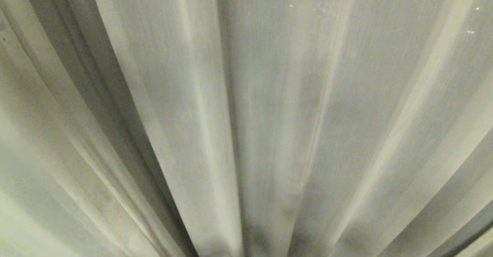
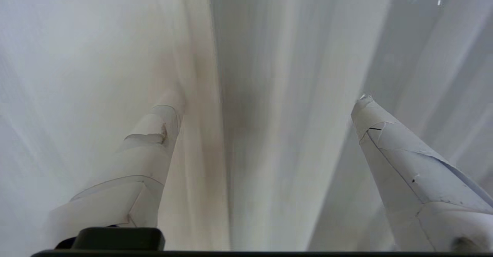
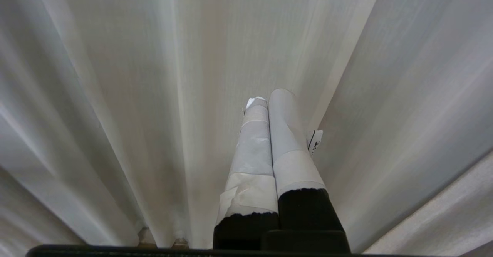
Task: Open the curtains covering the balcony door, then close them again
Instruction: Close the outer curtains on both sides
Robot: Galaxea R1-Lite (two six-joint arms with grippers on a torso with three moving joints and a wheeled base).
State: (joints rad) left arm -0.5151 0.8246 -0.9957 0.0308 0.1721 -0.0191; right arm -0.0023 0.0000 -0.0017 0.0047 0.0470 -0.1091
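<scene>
Cream pleated curtains fill the whole head view, hanging shut with a straight hemmed edge running down the middle; no arm shows there. In the left wrist view my left gripper stands open close in front of the curtains, its two tape-wrapped fingers wide apart with the fabric folds showing between them, nothing held. In the right wrist view my right gripper is shut, its taped fingers pressed together on nothing, pointing along the curtains. The balcony door is hidden behind the fabric.
A strip of floor shows under the curtain hem in the right wrist view. A dark gap between folds runs down the left side of the head view.
</scene>
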